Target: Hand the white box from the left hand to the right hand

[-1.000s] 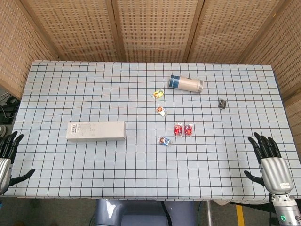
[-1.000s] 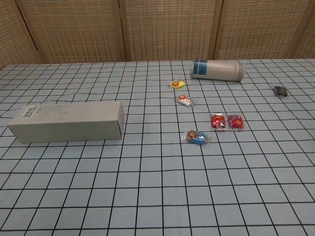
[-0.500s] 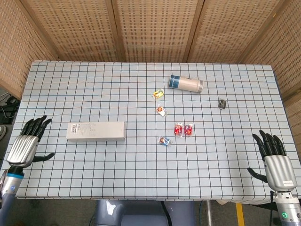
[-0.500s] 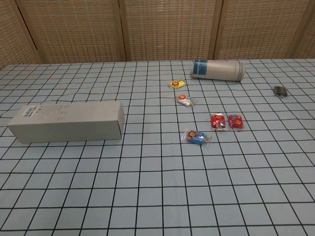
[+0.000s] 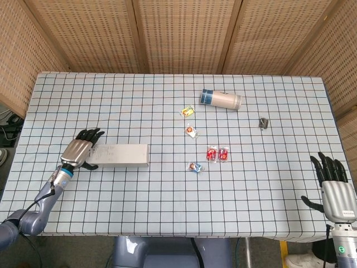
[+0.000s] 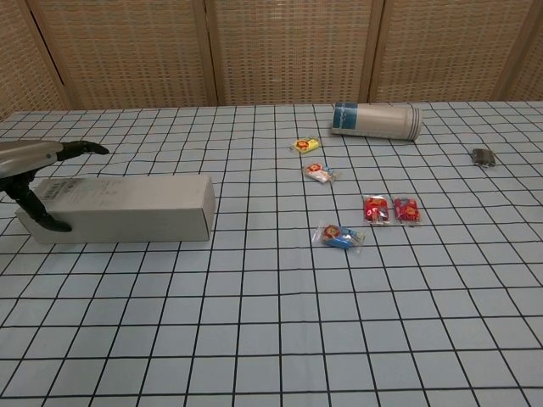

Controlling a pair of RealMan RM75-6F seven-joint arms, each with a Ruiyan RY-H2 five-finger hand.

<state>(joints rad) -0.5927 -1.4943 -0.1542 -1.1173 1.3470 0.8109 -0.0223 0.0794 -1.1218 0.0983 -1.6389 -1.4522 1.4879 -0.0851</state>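
The long white box [image 5: 121,155] lies flat on the checked cloth at the table's left side, also seen in the chest view as the white box [image 6: 136,209]. My left hand [image 5: 80,150] hovers over the box's left end with fingers stretched out. In the chest view the left hand [image 6: 32,166] has its fingers above the box top and its thumb down by the front face, not clamped. My right hand [image 5: 337,188] is over the table's near right corner with fingers spread and nothing in it. It shows only in the head view.
A blue-and-white tube [image 5: 221,100] lies on its side at the back middle. Several small candy packets [image 5: 217,154] are scattered mid-table. A small dark object [image 5: 264,123] sits to the right. Wicker screens stand behind the table.
My left hand has moved from the table's left edge rightwards onto the box's left end. My right hand has sunk a little lower and to the right. The box has not moved.
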